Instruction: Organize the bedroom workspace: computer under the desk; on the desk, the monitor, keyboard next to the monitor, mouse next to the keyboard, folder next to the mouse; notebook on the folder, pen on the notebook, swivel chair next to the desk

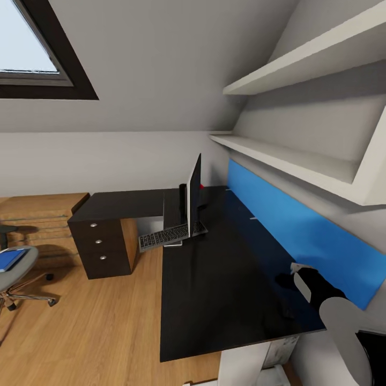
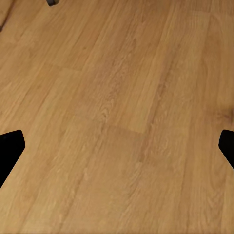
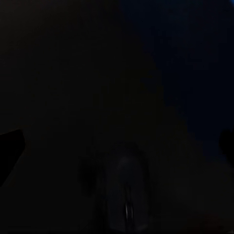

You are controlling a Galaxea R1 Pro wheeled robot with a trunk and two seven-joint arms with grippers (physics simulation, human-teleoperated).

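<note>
The monitor (image 1: pixel 194 195) stood edge-on at the desk's (image 1: pixel 225 284) inner corner, the keyboard (image 1: pixel 171 235) overhanging that edge, the folder (image 1: pixel 9 260) lay on the swivel chair (image 1: pixel 16 273), the left gripper (image 2: pixel 117 148) spread wide above floor (image 2: pixel 117 97), the right gripper's (image 1: pixel 300 279) state unreadable.

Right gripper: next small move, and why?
Probably lower the right gripper and shut on the mouse. The right wrist view shows what looks like the mouse lying on the dark desk close under the open jaws. In the head view that spot is far from the keyboard by the monitor.
</note>
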